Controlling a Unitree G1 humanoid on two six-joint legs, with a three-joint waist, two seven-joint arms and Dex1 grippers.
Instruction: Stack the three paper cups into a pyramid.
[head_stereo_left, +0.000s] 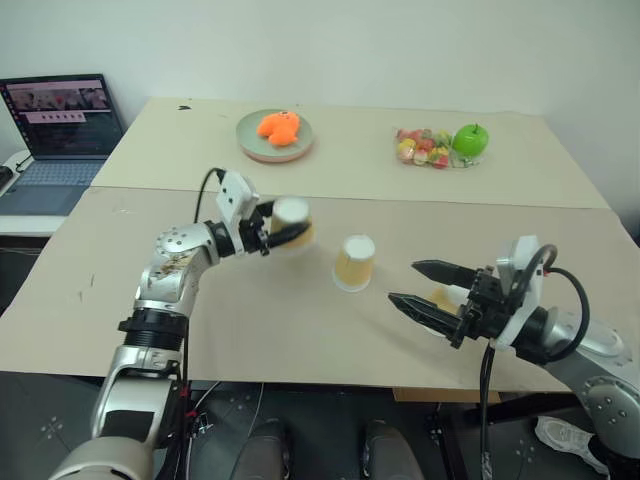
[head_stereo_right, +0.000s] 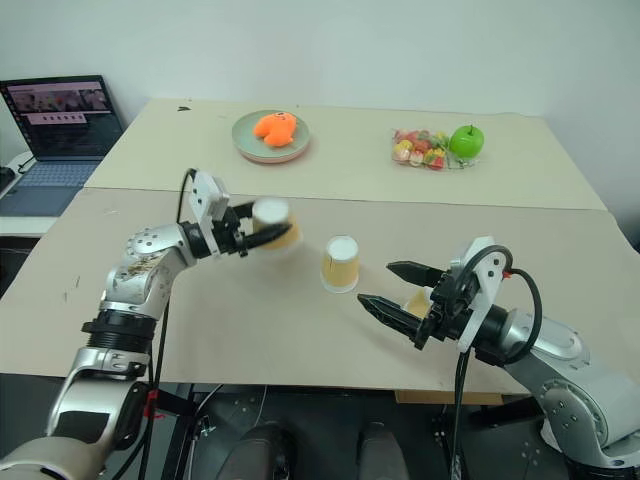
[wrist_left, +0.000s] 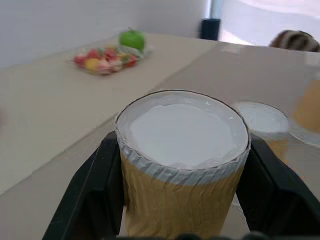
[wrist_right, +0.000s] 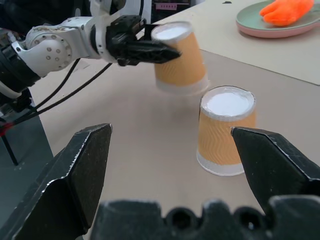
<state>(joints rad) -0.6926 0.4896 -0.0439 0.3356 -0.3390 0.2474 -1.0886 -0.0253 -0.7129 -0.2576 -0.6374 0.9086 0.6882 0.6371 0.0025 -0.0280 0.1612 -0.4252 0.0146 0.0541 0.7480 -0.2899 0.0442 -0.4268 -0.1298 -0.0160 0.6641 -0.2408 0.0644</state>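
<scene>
From the head, the left gripper (head_stereo_left: 290, 228) clamped one paper cup (head_stereo_left: 292, 222), lifted off the table (head_stereo_left: 250, 320) left of a second upside-down cup (head_stereo_left: 354, 262), while the right gripper (head_stereo_left: 428, 286), jaws spread and empty, partly hid a third cup (head_stereo_left: 441, 297). The left wrist camera showed both black fingers (wrist_left: 95, 190) pressed against its cup's sides. The right wrist camera showed two cups, the standing one between its parted fingers (wrist_right: 80, 170).

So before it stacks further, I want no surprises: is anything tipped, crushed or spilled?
Nothing spilled or crushed. The left gripper holds one paper cup upside down, slightly tilted, off the table. Another cup stands inverted, squarely on the table.
</scene>
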